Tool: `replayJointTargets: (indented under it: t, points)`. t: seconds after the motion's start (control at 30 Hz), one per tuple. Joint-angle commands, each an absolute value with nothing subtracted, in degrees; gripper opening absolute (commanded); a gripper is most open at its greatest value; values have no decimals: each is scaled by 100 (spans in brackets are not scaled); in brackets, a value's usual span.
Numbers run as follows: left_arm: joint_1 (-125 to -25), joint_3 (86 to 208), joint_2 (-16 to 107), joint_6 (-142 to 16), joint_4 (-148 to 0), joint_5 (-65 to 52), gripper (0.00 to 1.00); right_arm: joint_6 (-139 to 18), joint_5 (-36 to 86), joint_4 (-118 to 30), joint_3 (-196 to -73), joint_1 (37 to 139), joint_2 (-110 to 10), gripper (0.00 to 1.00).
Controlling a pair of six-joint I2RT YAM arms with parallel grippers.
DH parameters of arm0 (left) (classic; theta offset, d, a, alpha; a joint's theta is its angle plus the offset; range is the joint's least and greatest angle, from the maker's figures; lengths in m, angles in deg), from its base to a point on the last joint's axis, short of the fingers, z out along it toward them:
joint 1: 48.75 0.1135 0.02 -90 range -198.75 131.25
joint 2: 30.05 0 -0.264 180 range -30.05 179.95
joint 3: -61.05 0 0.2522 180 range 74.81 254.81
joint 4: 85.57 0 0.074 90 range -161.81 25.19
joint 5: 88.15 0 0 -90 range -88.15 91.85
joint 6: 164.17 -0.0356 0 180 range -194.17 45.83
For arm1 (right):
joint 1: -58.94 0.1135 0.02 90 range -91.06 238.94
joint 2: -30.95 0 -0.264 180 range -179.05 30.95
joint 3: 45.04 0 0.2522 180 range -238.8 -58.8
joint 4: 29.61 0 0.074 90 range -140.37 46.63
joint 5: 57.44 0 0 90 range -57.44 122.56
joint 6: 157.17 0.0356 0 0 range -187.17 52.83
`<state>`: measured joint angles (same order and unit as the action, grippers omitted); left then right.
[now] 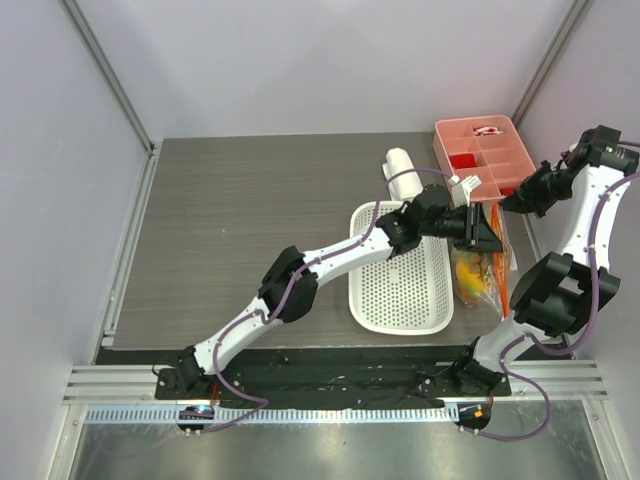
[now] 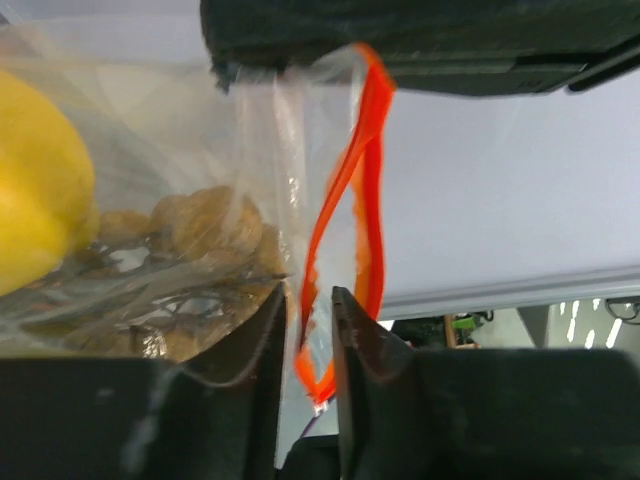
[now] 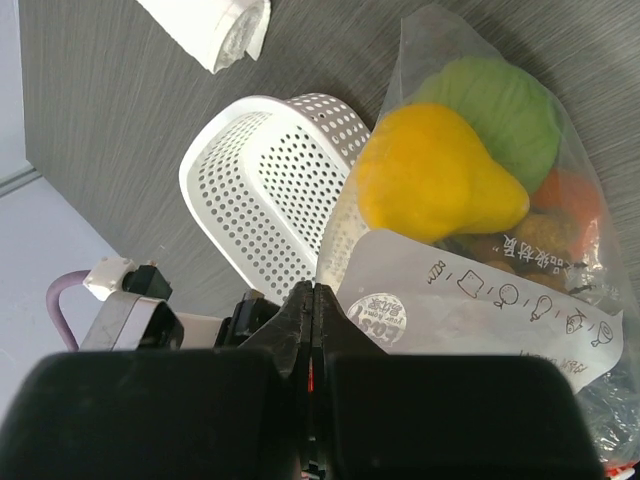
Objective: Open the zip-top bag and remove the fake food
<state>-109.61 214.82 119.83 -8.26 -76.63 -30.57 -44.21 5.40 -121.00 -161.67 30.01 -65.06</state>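
Left gripper (image 2: pixel 305 330) jaws narrow, closing on the zip-top bag (image 1: pixel 482 268) at its orange zip strip (image 2: pixel 355 200); right gripper (image 3: pixel 312 300) jaws clamped on the bag film. Bag hangs over surface's right edge, beside white basket (image 1: pixel 400 290). Right wrist most clearly shows the yellow fruit (image 3: pixel 430 175) and green fruit (image 3: pixel 495 105) inside.

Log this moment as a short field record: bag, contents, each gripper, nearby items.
bag: clear crinkly zip-top bag with orange-red zip strip, held up between both arms
contents: yellow plastic fruit, green fruit, brown lumpy items, all inside
left gripper: closing on bag edge
right gripper: shut on bag
nearby: white perforated basket, pink compartment tray
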Motion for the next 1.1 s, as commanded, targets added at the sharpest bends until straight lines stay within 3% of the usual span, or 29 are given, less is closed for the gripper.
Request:
replayJointTargets:
  t: [0.0,0.07,0.1,0.23,0.33,0.53,0.67,1.07]
  points:
    - [-10992,21781,12006,-799,-7673,-2917,16,-4213,382,-12405,-16006,3029,-6090,1]
    - [-10992,21728,11971,-790,-7647,-2873,2,-4133,286,-12405,-15935,3038,-5976,1]
    - [-10984,21728,11919,-808,-7638,-2891,0,-4116,250,-12397,-15874,3038,-5941,2]
    - [-10931,21913,11682,-808,-7219,-3145,0,-4413,1538,-12923,-16329,3038,-5967,60]
    - [-10808,21694,11401,-729,-7094,-3285,0,-4231,2174,-12968,-16453,3038,-5721,76]
    - [-10527,21869,11637,-176,-7163,-3892,0,-4378,2261,-12915,-16164,3160,-5081,77]
    - [-10421,21825,11602,-210,-7287,-4200,0,-4528,2623,-12766,-15576,3854,-4588,74]
    - [-10245,21799,11646,80,-7524,-4394,0,-4450,2404,-12397,-14099,4145,-3542,51]
